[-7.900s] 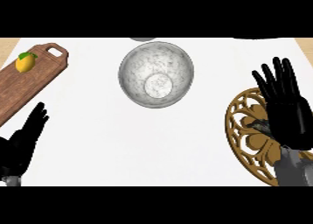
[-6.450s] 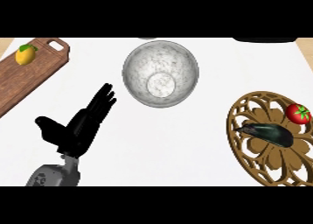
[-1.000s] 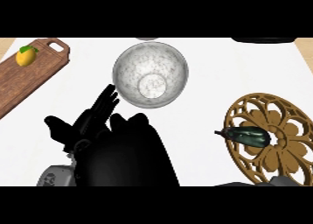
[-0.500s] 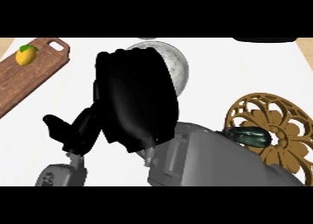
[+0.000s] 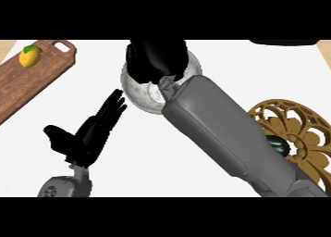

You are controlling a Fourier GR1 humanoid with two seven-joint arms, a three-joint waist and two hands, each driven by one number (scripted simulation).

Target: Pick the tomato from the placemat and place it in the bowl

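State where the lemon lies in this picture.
The lemon lies in the head view's upper left, on the wooden cutting board near its handle end, left of the bowl.

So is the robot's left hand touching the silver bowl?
Apart. In the head view the left hand stands open, fingers up, with a strip of white counter showing between its fingertips and the bowl's rim.

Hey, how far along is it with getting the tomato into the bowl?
Not done yet, but well along: no tomato shows on the placemat, only a dark green item. In hand: the right robot hand is curled above the bowl, hiding whatever it holds, so the tomato itself cannot be seen. Left: letting go into the bowl and pulling the arm back. The left robot hand rests open at lower left.
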